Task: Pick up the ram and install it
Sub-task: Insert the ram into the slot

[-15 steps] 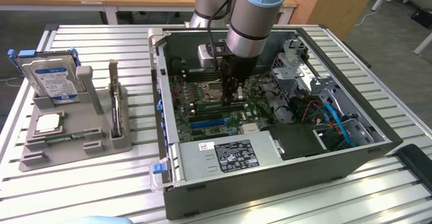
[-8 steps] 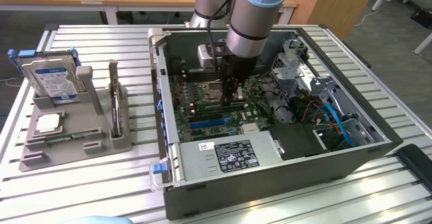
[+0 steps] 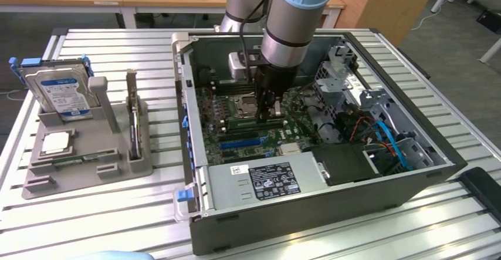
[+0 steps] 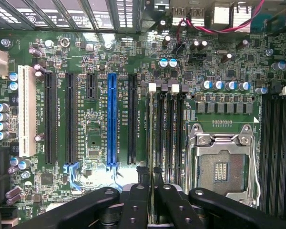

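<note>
The gripper (image 3: 270, 118) hangs inside the open computer case (image 3: 313, 213), low over the motherboard (image 4: 95, 138). Its fingers (image 4: 137, 193) are drawn almost together, leaving only a slit, and a thin strip is pinched in that slit, which looks like the ram (image 4: 152, 172) seen edge-on. It sits right at the fingertips, and whether its lower edge touches the board cannot be told. Directly below the hand runs the bank of black memory slots (image 4: 166, 129) with white clips at their far ends, and the held stick lines up with the outermost one. To one side of the fingers lies the open CPU socket (image 4: 221, 162), to the other the blue expansion slot (image 4: 112, 119). Well away from the hand, outside the case, a grey tray (image 3: 86, 178) holds a second green stick (image 3: 74, 161) lying flat — beside it the silver CPU chip (image 3: 55, 144) and an upright hard drive (image 3: 63, 95).
</note>
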`<state>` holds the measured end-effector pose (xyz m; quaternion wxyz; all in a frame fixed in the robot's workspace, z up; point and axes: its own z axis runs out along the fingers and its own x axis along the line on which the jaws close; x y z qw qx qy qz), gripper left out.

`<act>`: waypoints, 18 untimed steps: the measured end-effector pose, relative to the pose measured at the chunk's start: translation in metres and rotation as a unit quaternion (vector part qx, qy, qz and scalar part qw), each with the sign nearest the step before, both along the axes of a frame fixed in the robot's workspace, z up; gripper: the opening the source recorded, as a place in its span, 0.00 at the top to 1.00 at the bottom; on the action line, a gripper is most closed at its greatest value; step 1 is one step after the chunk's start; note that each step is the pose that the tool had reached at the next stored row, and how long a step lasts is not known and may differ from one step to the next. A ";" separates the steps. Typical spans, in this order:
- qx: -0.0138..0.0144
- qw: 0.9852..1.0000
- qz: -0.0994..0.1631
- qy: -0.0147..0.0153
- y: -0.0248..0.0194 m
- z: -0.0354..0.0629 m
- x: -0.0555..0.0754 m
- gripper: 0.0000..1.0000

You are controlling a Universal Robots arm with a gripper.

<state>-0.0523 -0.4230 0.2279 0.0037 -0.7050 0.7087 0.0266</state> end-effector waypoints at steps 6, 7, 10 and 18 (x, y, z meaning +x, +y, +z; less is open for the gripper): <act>0.000 1.000 0.000 0.000 0.0000 -0.0013 0.000 0.87; 0.000 1.000 0.000 0.000 0.0000 -0.0014 0.000 0.87; 0.000 1.000 0.000 0.000 0.0000 -0.0019 0.000 0.87; 0.001 1.000 0.000 0.000 0.0001 -0.0027 0.000 0.87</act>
